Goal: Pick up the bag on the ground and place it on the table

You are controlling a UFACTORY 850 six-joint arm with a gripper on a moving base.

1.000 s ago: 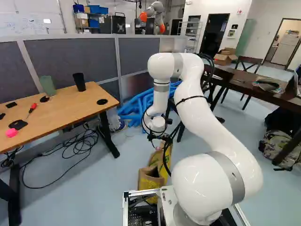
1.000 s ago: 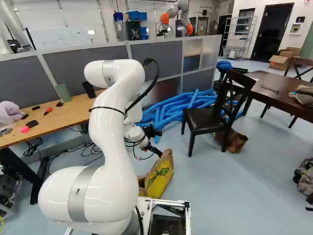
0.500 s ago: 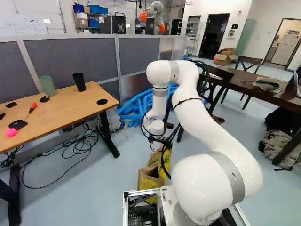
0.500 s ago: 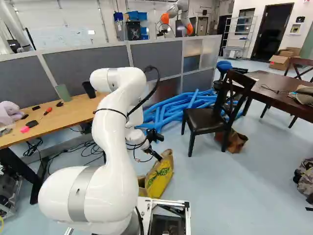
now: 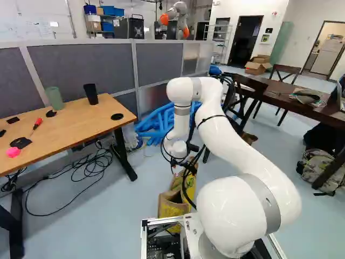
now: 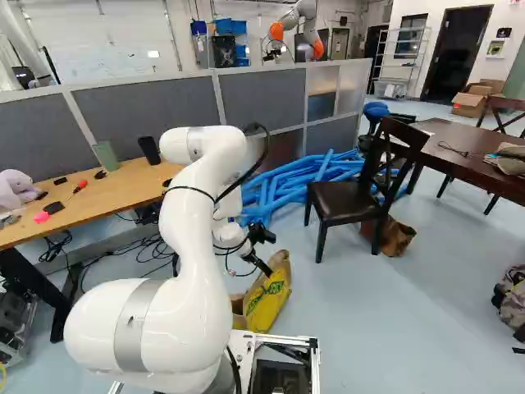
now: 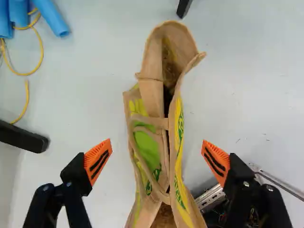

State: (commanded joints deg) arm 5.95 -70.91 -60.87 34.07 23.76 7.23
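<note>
1. Because the bag (image 7: 147, 142) stands on the floor (image 7: 237, 85) below the end effector (image 7: 156, 145), its near part showing between the two fingers, the coming move turns on lowering in line.
2. Its long axis runs forward from between the fingers, across the line that joins them, so closing should pinch the narrow width; that looks like the right alignment.
3. A handle strap (image 7: 151, 121) lies across the bag's mouth just ahead of the fingers. If the pads catch only loose rim or strap, the bag might swing or slip on lifting.
4. Wide apart, the orange pads (image 7: 98, 161) grip nothing, with floor visible on either side of the bag.
5. Only one arm (image 5: 232, 127) serves here, already reaching over it.
6. Off to the end effector's left is the light wooden desk (image 5: 70, 127); to its right, farther ahead, the dark desk (image 6: 459, 168). Which is meant, I cannot tell.
</note>
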